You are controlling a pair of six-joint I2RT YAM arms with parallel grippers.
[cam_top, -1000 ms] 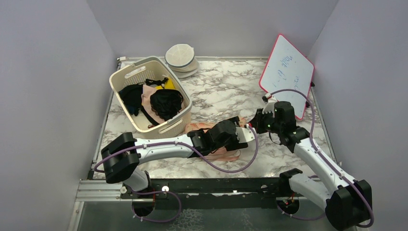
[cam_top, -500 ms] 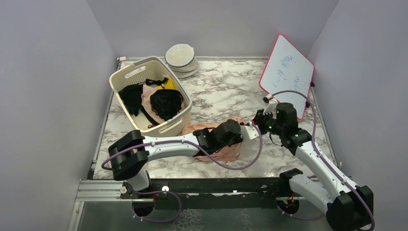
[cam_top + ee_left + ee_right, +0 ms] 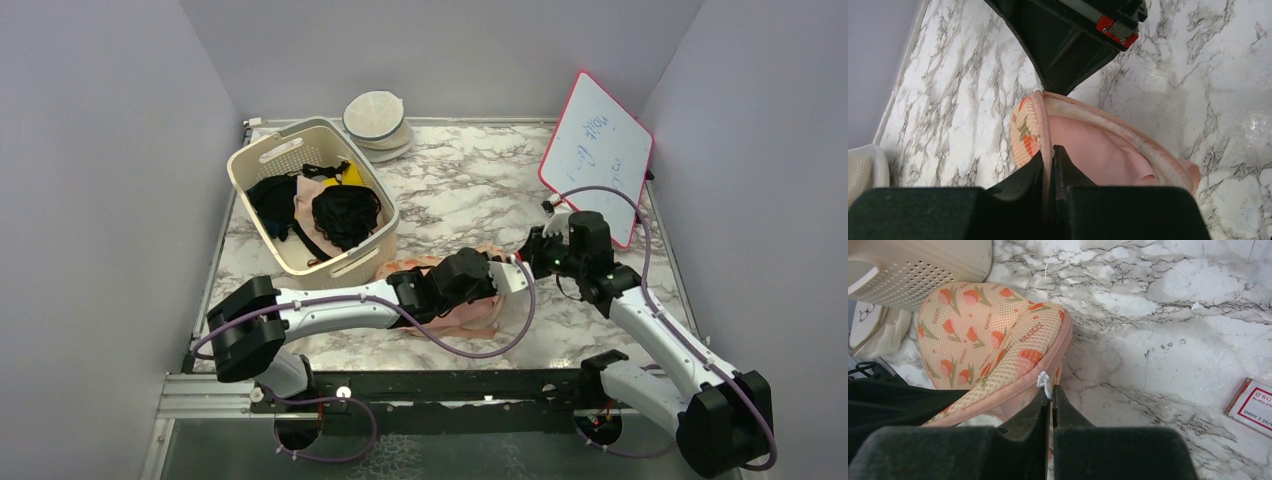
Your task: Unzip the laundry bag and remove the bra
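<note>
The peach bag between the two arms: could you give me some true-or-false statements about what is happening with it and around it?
1. Both the left gripper and the right gripper are shut on the edge of the bag. True.
2. The bag lies inside the basket. False: it lies on the table, beside the basket.
3. The bag is partly open, and the left wrist view shows its pink inside. True.
4. The basket is empty. False: it holds black garments and other clothes.
</note>
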